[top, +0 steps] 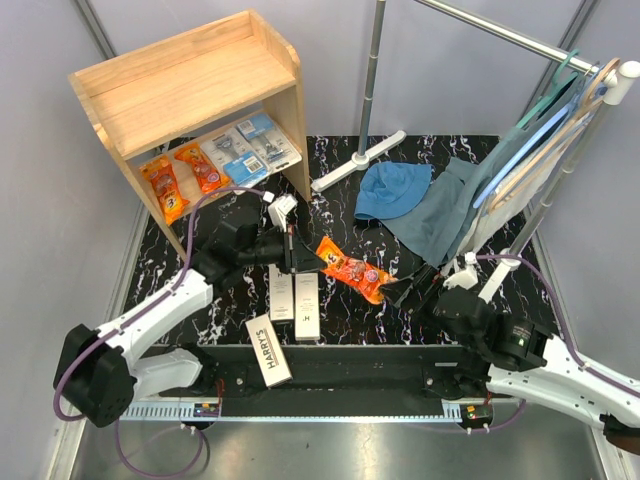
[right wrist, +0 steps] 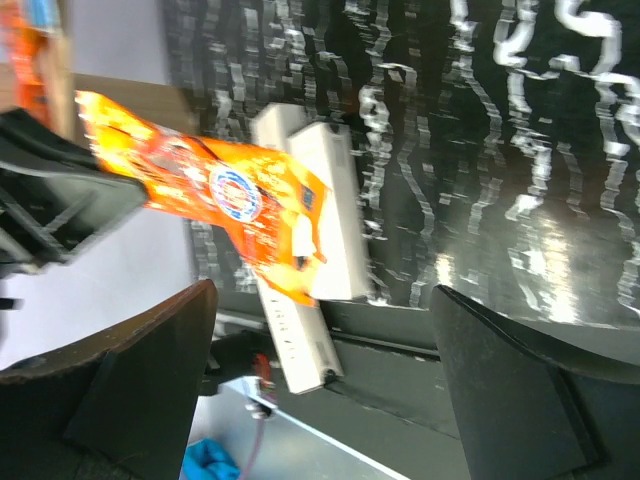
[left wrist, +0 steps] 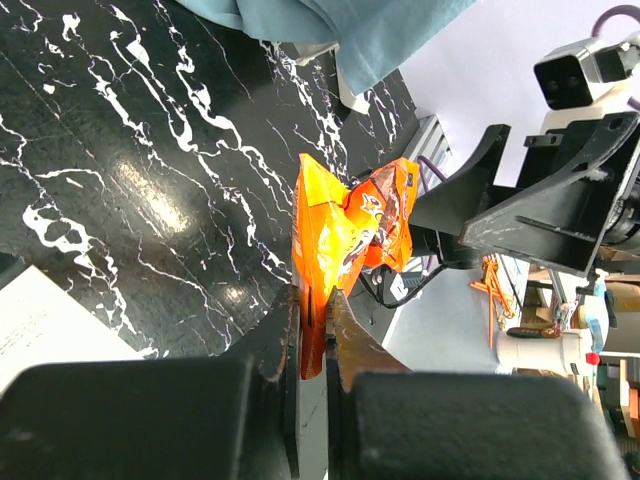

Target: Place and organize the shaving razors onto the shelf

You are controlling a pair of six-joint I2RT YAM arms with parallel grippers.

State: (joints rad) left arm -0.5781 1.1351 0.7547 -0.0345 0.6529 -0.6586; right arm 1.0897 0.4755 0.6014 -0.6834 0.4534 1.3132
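Observation:
My left gripper [top: 312, 262] [left wrist: 312, 300] is shut on one end of a shiny orange razor pack [top: 352, 270] [left wrist: 345, 225], which it holds above the middle of the black marble table. My right gripper [top: 408, 290] [right wrist: 322, 290] stands open just beyond the pack's other end, with nothing between its fingers. Two white Harry's boxes [top: 294, 298] [right wrist: 330, 220] lie side by side to the left of the pack, and a third [top: 268, 350] lies at the near edge. The light-wood shelf [top: 190, 80] stands at the back left. Its lower level carries two orange packs [top: 180, 177] and blue blister packs [top: 250, 145].
A metal clothes rack [top: 372, 70] stands at the back right, its white foot [top: 358, 160] on the table. Hangers with blue-grey garments [top: 520, 160] hang from it, and blue cloths [top: 393, 190] lie beside the foot.

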